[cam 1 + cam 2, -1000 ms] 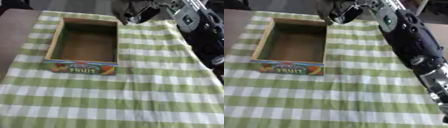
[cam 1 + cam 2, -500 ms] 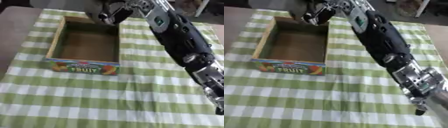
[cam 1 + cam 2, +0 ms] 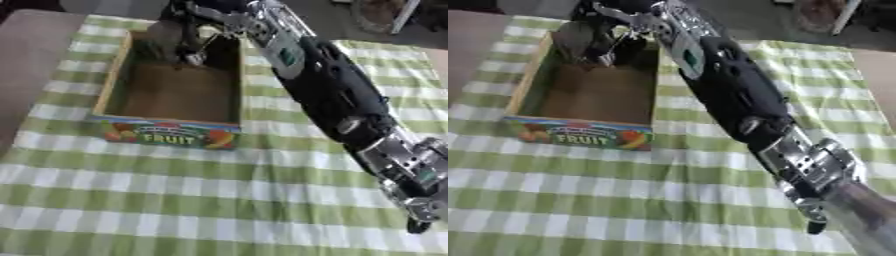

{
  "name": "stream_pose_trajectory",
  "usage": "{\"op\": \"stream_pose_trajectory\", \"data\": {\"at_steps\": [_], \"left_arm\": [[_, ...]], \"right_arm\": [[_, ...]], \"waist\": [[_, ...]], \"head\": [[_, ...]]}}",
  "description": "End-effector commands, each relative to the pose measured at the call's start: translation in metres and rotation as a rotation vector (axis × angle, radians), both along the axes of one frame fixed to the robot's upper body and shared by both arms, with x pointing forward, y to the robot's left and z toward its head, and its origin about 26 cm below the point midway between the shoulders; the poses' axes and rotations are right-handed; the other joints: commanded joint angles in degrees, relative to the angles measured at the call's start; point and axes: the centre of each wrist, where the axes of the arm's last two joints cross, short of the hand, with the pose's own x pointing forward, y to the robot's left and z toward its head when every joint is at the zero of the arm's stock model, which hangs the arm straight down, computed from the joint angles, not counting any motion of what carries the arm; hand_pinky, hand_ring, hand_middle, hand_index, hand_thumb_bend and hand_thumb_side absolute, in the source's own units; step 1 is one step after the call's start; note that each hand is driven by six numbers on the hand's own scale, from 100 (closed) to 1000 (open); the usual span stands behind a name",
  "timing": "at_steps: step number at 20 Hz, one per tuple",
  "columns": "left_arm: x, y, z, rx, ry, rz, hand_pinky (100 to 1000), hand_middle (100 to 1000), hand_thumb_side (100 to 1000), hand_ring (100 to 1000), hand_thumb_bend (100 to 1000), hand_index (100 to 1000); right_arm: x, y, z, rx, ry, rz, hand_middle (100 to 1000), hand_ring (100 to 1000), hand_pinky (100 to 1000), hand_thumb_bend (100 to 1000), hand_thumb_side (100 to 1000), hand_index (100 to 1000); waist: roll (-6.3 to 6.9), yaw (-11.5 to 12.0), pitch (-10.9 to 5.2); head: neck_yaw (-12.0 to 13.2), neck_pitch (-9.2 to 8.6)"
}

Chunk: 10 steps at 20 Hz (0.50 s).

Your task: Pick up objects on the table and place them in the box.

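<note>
Moved since 1 second ago: right hand (image 3: pixel 185 31), formerly above the cloth beyond the far right corner of the box (image 3: pixel 112 85), now over the far end of the box interior, with the right arm (image 3: pixel 328 95) stretched diagonally across the table from lower right. Fingers pointing roughly level and curled around a dark object (image 3: pixel 581 39); identity of that object cannot be told, nor whether it touches the box floor. Box rectangular, open-topped, cardboard-brown inside, near wall printed with fruit pictures and the word FRUIT. Underneath, a green-and-white checked tablecloth (image 3: pixel 175 200), slightly wrinkled, covering most of the table; bare brown table surface (image 3: pixel 26 60) visible along the left edge. Arm crossing above the right wall of the box. Left hand not visible in either view.
</note>
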Motion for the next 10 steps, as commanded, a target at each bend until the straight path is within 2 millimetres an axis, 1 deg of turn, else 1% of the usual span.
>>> {"op": "stream_pose_trajectory", "data": {"at_steps": [1,4,7,9,10], "left_arm": [[-0.002,0.0,0.008,0.026,-0.03,-0.01,298,593,792,345,100,391],[-0.002,-0.001,0.008,0.022,-0.045,-0.012,299,593,789,347,100,395],[-0.001,-0.001,0.009,0.018,-0.052,-0.017,300,593,790,347,100,395],[0.0,-0.002,0.01,0.019,-0.054,-0.021,300,593,790,347,100,395],[0.0,-0.002,0.01,0.018,-0.054,-0.022,299,593,790,347,100,395]], "right_arm": [[0.003,0.004,-0.002,-0.021,-0.008,-0.011,562,887,872,100,237,661],[0.007,0.007,-0.015,-0.041,0.002,-0.018,563,886,872,100,236,661],[0.009,0.009,-0.021,-0.059,-0.012,-0.022,576,884,874,100,229,670],[0.01,0.01,-0.023,-0.076,-0.029,-0.023,586,885,876,100,222,699],[0.01,0.01,-0.025,-0.085,-0.039,-0.025,598,888,878,100,234,740]], "waist": [[0.51,0.45,-0.79],[0.54,1.02,-0.57],[0.46,1.15,-0.44],[0.4,1.15,-0.38],[0.39,1.17,-0.35]], "head": [[-0.58,-0.6],[-0.96,-0.57],[-1.05,-0.51],[-1.13,-0.43],[-1.26,-0.41]]}}
